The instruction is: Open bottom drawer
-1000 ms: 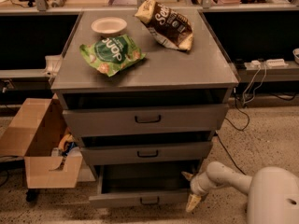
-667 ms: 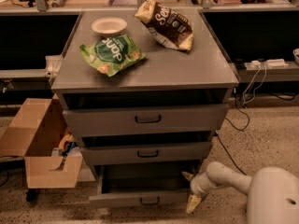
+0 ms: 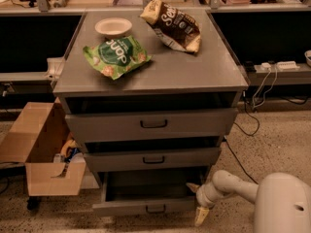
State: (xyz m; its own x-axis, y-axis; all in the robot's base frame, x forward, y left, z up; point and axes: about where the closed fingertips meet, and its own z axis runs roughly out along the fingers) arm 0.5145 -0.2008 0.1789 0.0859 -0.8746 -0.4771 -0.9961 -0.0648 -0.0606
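The bottom drawer (image 3: 146, 207) is the lowest of three in a grey metal cabinet. It stands pulled out, with its plain grey inside showing and a small dark loop handle (image 3: 155, 209) on its narrow front. My gripper (image 3: 198, 202) is at the drawer's right front corner, on the end of a white arm (image 3: 233, 186) that comes in from the lower right. One pale finger (image 3: 200, 215) points down beside the drawer front and another (image 3: 192, 187) lies at the drawer's right edge. The fingers are spread apart and hold nothing.
The middle drawer (image 3: 153, 159) and the top drawer (image 3: 153, 124) stand slightly out. A white bowl (image 3: 113, 26), a green chip bag (image 3: 115, 56) and a brown chip bag (image 3: 173, 26) lie on the cabinet top. An open cardboard box (image 3: 41, 149) stands at the left. Cables run at the right.
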